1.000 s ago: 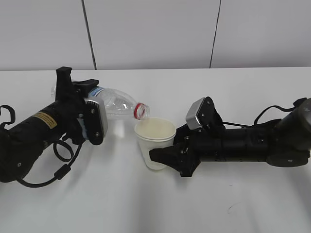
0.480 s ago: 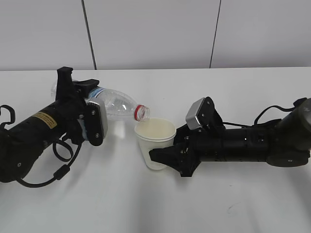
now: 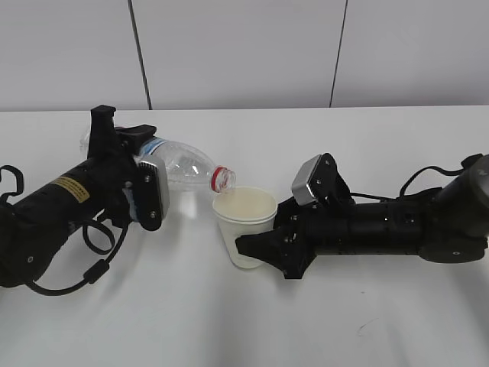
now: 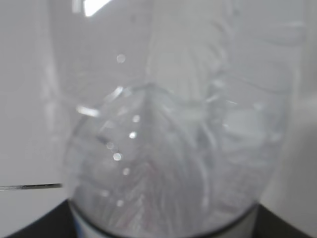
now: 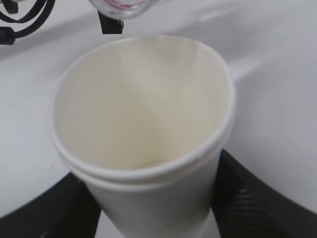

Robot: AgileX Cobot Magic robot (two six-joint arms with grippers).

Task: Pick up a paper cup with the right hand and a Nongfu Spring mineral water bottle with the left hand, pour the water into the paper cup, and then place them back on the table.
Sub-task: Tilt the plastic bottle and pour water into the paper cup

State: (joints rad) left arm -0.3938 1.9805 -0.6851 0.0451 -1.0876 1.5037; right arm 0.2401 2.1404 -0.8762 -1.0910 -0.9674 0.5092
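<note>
The white table point(image 3: 252, 321) fills the lower part of the exterior view, and both arms lie low over it. The left hand point(image 3: 141, 187), the black one with the yellow sticker point(image 3: 70, 186), is clamped around the body of the Nongfu Spring mineral water bottle point(image 3: 179, 164). The bottle lies almost horizontal, with its open mouth and red neck ring pointing to the right, just over the left edge of the paper cup point(image 3: 244, 225). The right hand point(image 3: 263, 248) pinches the lower part of the cup and holds it upright, near the middle of the table.

The left wrist view shows only the clear ribbed plastic of the bottle point(image 4: 168, 163) from very close and out of focus; the cup cannot be seen there. The right wrist view looks down into the cup point(image 5: 143, 119): the inside is cream coloured, and I cannot tell if there is water at the bottom. The black fingers point(image 5: 242, 198) press on both sides of the cup wall, and the bottle mouth point(image 5: 124, 7) sits at the top edge, above the rim.

The writing on the yellow sticker is too small to read, and the bottle label is mostly hidden by the left hand.
</note>
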